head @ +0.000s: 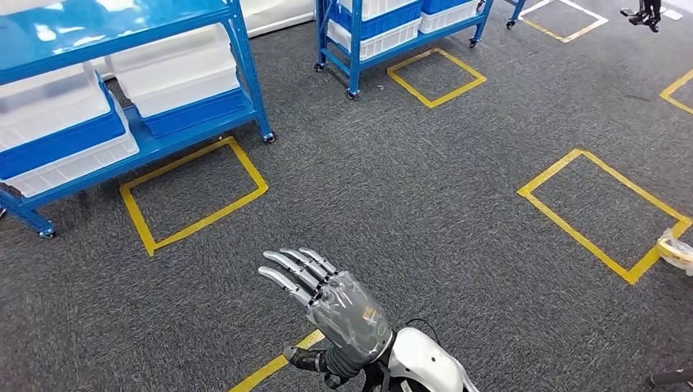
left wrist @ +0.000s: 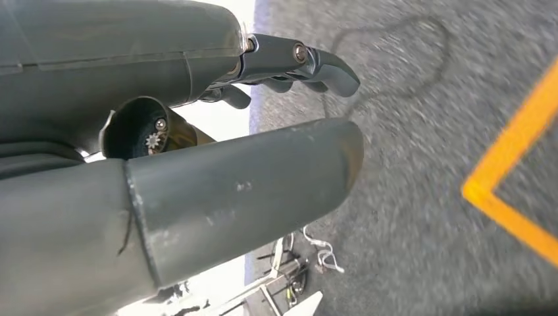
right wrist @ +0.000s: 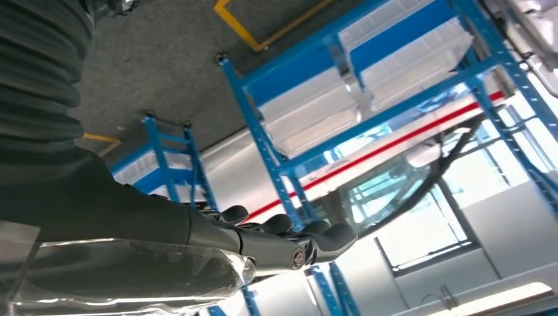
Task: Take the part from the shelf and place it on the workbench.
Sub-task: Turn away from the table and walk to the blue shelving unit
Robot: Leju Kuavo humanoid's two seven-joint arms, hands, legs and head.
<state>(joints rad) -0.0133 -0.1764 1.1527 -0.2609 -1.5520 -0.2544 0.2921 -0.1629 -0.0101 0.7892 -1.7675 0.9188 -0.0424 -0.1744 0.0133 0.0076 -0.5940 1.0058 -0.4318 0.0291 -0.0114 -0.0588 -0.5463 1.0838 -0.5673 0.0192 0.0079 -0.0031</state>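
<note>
The right hand [head: 339,310] is raised over the carpet with fingers spread and holding nothing, like the left hand [left wrist: 197,164], while the shelf [head: 147,143] stands well apart at ten o'clock, and I cannot tell the part among its white bins [head: 176,69].

No legible text, label, brand, number or sign anywhere. Blank white faces on the translucent white plastic bins [head: 176,69] of the blue metal shelf rack [head: 245,61]. Plain yellow tape squares [head: 194,193] on the grey carpet floor [head: 392,188], no lettering in or beside them. A small unreadable orange-and-white label on the grey plastic-wrapped back of the hand [head: 347,314] in the head view.
</note>
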